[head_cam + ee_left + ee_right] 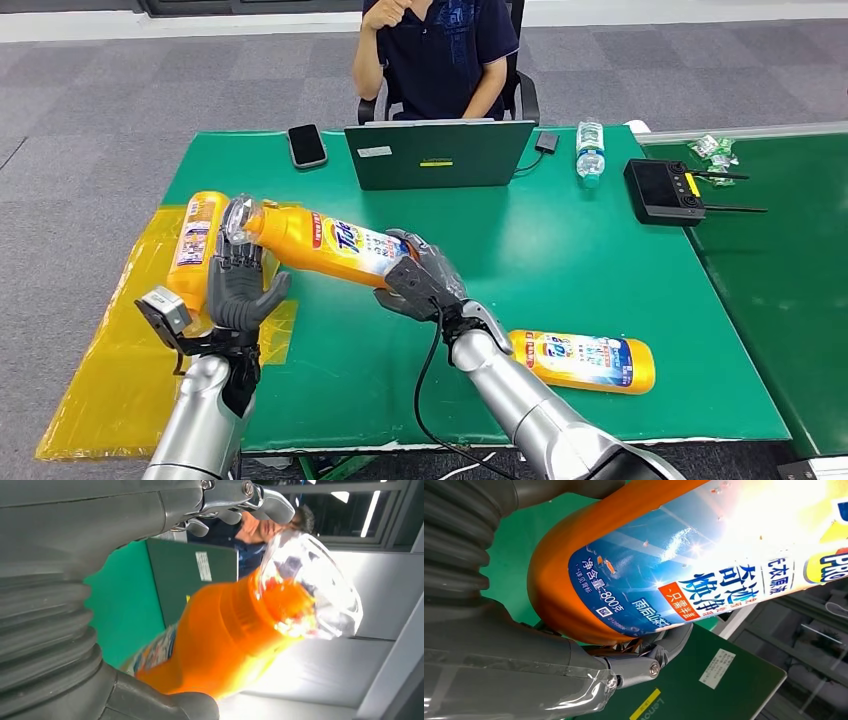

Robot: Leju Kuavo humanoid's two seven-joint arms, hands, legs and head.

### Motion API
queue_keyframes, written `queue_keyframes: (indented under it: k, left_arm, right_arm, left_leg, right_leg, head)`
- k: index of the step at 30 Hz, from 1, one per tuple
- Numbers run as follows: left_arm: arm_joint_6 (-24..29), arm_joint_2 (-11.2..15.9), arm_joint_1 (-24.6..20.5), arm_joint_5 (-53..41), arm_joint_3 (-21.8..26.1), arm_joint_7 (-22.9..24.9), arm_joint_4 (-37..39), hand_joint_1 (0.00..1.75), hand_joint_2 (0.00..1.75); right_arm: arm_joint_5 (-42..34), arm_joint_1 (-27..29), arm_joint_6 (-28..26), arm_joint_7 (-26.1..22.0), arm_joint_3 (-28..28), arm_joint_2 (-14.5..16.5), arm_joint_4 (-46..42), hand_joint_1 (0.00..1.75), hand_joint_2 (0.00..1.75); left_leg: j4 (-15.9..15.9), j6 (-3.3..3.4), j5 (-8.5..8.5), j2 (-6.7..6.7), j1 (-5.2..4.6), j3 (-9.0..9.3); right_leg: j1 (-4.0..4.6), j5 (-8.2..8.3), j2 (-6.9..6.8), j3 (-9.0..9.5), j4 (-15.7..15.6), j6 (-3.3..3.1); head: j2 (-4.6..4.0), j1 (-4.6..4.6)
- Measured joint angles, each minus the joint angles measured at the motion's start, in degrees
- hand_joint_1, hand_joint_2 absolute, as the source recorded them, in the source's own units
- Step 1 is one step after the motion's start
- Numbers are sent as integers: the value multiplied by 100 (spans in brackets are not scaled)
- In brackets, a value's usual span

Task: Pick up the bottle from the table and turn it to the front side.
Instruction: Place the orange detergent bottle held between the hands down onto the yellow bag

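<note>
An orange detergent bottle (pixel 325 243) hangs tilted above the green surface (pixel 560 270) at centre frame, its base gripped by the right hand (pixel 425 283), clear cap toward the left. The left hand (pixel 240 290), fingers spread upright and holding nothing, stands just below the cap. Two more bottles (pixel 585 360) lie at lower right and far left; a person (pixel 440 50) sits behind a laptop (pixel 440 152).

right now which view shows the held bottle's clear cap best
The left wrist view: the clear cap is close and large on the orange bottle. The head view shows it small, by the left hand, with the right hand gripping the bottle's base. The right wrist view shows just label and base.
</note>
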Motion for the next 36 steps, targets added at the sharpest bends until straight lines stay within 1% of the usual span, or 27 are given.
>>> queue_keyframes:
  k: [7, 14, 26, 36]
  left_arm:
    - [-233, -176, 16, 202, 0, -1, 102, 0, 175]
    - [-252, -339, 6, 377, 0, -1, 134, 0, 175]
    - [-229, -381, -79, 473, 4, -1, 132, 0, 175]
    - [-108, -381, -125, 450, 30, -1, 121, 0, 175]
  right_arm:
    - [-21, 4, 18, -4, 0, 20, 23, 175, 175]
    - [-41, 3, 107, -58, 0, 113, 116, 175, 175]
    - [-139, 15, 198, -150, 1, 249, 322, 175, 175]
    - [-143, 123, 298, -155, 34, 361, 394, 175, 175]
  left_leg:
    - [0, 0, 0, 0, 2, 0]
    - [0, 0, 0, 0, 2, 0]
    - [0, 0, 0, 0, 2, 0]
    - [-1, 0, 0, 0, 2, -1]
  right_leg:
    - [-5, 0, 0, -1, 0, 0]
    - [-5, 0, 0, -1, 0, 0]
    - [-5, 0, 0, -1, 0, 0]
    - [-5, 0, 0, -1, 1, 0]
  head:
    - [0, 1]
    - [0, -1]
    - [0, 0]
    - [0, 1]
